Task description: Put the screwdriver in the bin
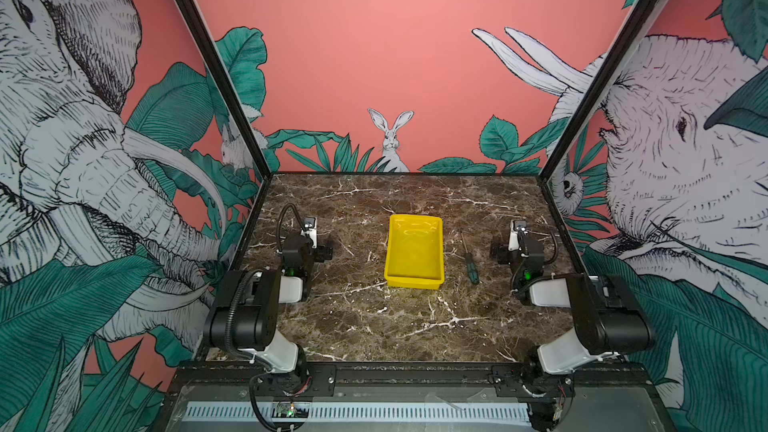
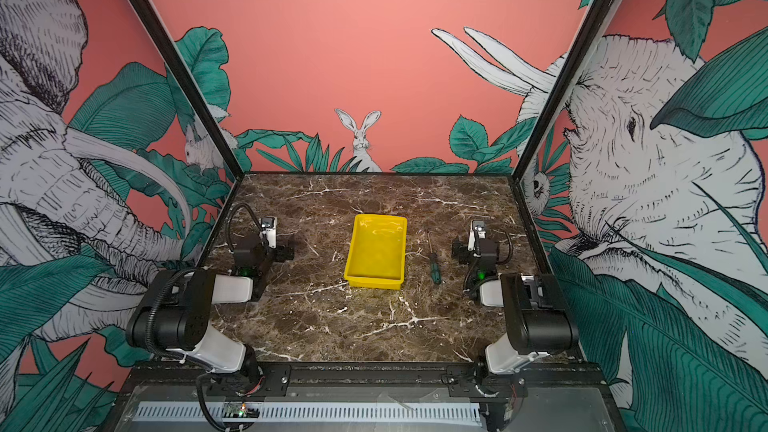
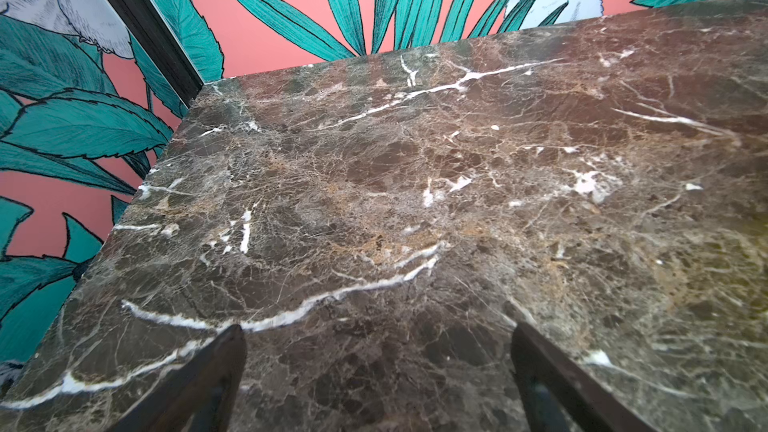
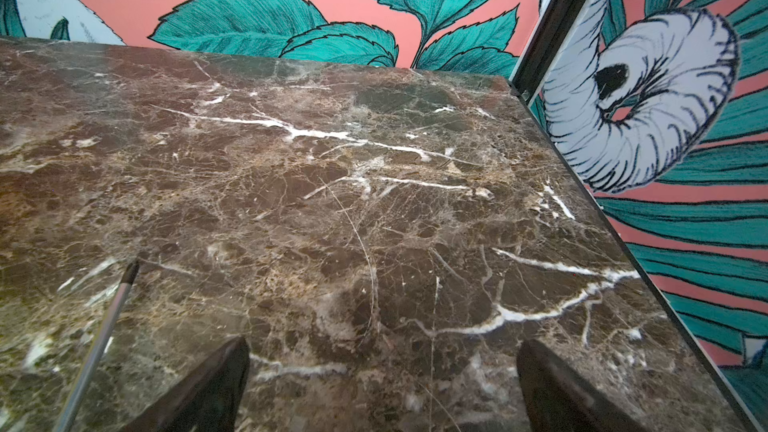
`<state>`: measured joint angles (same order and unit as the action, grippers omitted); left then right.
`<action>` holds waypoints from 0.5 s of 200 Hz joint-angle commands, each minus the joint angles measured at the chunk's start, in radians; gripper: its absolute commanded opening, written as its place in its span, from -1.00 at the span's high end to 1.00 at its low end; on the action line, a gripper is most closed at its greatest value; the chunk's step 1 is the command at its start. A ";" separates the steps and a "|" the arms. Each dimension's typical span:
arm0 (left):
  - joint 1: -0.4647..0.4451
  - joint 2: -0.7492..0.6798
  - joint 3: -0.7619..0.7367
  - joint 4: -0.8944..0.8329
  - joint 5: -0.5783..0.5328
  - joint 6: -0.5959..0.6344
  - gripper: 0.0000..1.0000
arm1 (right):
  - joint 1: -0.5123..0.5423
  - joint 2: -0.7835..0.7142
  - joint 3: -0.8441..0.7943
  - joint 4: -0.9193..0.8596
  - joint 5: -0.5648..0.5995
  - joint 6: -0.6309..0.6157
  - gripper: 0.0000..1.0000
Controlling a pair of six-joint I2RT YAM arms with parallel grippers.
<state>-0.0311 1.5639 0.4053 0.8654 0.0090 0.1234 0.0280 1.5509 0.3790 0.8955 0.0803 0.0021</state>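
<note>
My right gripper [image 4: 382,342] hangs with jaws wide apart, gripping nothing, over the marble table [image 4: 374,201]. The screwdriver [image 4: 104,326] lies near it, between it and the bin [image 1: 413,283].

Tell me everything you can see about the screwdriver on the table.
The screwdriver is small, with a dark green-and-black handle and a thin metal shaft that ends in a dark tip, as the right wrist view shows. It lies flat on the marble table. In both top views it is to the right of the yellow bin and apart from it, parallel to the bin's long side, with the handle toward the table's near edge and the tip pointing away. Only the table touches it; nothing grips it.
</note>
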 commanded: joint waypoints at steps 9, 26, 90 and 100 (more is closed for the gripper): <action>-0.001 -0.009 0.015 -0.009 -0.007 -0.007 -0.99 | -0.002 -0.005 -0.015 0.058 -0.017 -0.009 -0.98; -0.001 -0.009 0.016 -0.009 -0.008 -0.006 -0.99 | -0.001 -0.005 -0.053 0.131 -0.017 -0.011 -0.98; -0.002 -0.009 0.013 -0.007 -0.010 -0.007 -0.99 | -0.001 -0.001 -0.088 0.204 -0.069 -0.030 -0.98; -0.003 -0.009 0.013 -0.005 -0.012 -0.004 -0.99 | -0.001 -0.001 -0.088 0.204 -0.091 -0.039 -0.99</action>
<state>-0.0315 1.5639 0.4053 0.8654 0.0059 0.1234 0.0280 1.5509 0.2962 1.0229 0.0395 -0.0120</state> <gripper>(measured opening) 0.996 0.992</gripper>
